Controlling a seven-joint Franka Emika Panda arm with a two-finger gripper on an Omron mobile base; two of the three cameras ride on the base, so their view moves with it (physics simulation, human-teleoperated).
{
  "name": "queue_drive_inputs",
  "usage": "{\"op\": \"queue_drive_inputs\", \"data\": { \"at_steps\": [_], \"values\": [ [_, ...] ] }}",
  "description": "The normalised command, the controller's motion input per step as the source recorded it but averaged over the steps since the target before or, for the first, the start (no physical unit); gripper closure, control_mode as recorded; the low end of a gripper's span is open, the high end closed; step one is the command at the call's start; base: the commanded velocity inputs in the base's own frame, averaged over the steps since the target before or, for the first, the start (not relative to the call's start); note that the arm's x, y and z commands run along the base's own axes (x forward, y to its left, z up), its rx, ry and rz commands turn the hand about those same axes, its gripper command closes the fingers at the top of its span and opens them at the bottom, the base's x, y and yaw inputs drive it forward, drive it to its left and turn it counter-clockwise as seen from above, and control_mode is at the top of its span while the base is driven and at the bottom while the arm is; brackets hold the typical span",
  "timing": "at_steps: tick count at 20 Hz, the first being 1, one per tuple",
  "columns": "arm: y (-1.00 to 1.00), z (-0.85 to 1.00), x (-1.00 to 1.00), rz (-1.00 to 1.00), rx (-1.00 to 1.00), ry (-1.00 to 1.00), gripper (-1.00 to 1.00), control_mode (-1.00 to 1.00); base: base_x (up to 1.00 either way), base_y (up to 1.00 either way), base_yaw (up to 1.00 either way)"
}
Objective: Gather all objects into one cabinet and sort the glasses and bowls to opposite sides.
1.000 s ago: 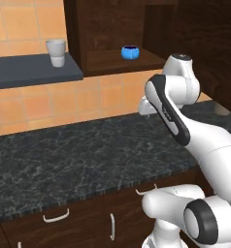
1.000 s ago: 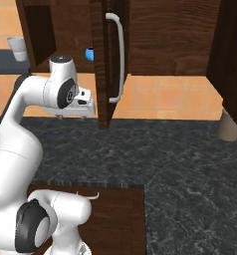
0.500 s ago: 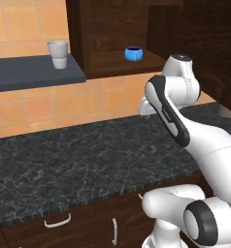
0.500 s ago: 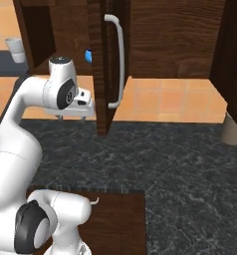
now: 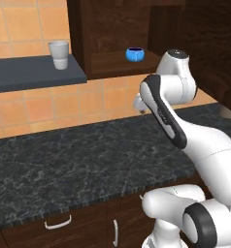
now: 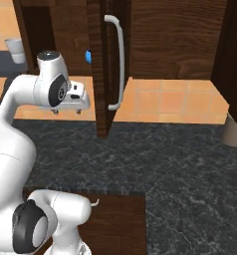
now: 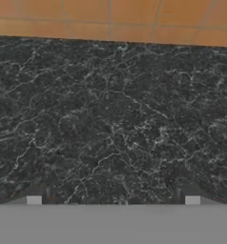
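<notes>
Up on the dark brown wooden cabinet (image 5: 117, 34) shelf sits a small squat bright-blue round vessel (image 5: 134, 54). It is alone on the wooden board, near the front edge. Beside the cabinet, on the flat dark grey-blue slab shelf (image 5: 30, 72), stands a pale grey-white tumbler (image 5: 58, 54). The two are well apart, with the cabinet's side wall between them.

From the right base view, the cabinet's door (image 6: 106, 64) with its long white handle (image 6: 116, 62) stands open, edge toward us, and hides most of the blue vessel.

The white arm's gripper (image 6: 68, 110) hangs above the speckled black stone table (image 5: 83, 155), pointing down at it. The hand view looks at bare stone and orange wall tiles (image 7: 115, 19) beyond. Nothing is between the jaws. They look spread wide, since the two small tips sit far apart at the bottom of the hand view.

My guess is the robot is between pick-ups. The blue vessel is already in the cabinet, and the tumbler is not. Next, the arm likely needs to lift high, swing to its left toward the slab shelf, and close gently around the tumbler without tipping it.
</notes>
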Motion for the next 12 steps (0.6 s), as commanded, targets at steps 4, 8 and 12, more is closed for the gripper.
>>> {"op": "queue_drive_inputs", "data": {
  "at_steps": [4, 8, 12],
  "values": [
    [0.81, 0.58, 0.59, -0.10, -0.15, -0.29, -1.00, -1.00, 0.00, 0.00, 0.00],
    [0.17, 0.75, 0.72, -0.14, -0.03, -0.27, -1.00, -1.00, 0.00, 0.00, 0.00],
    [0.00, 0.50, 0.45, -0.14, 0.00, -0.20, -1.00, -1.00, 0.00, 0.00, 0.00]
  ]
}}
